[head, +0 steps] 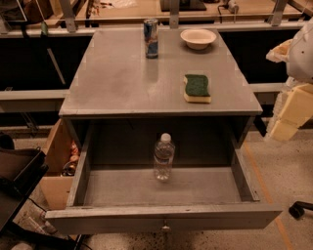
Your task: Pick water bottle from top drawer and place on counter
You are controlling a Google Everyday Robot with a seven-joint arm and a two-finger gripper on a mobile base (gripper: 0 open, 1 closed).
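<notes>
Fingers first: our gripper (pixel 289 116) hangs at the right edge of the view, beside the counter (pixel 122 78) and out over the floor, well apart from the things on it. The fingers are spread wide. The drawer (pixel 161 217) stands wide open toward us, its flat front nearest the camera with a small round knob (pixel 166 227) at the middle. It holds one thing, the water bottle (pixel 164 157), which stands upright on the drawer floor near the back wall. The bottle is about midway between the side walls, white cap up, touching neither side. On the counter a blue-and-silver can (pixel 151 38) stands upright near the far edge, and a shallow pale bowl (pixel 198 38) sits near it on the right. A yellow sponge (pixel 197 88) with a green top lies flat nearer the front, toward the right side. Behind the counter runs a light wooden bench (pixel 127 10).
</notes>
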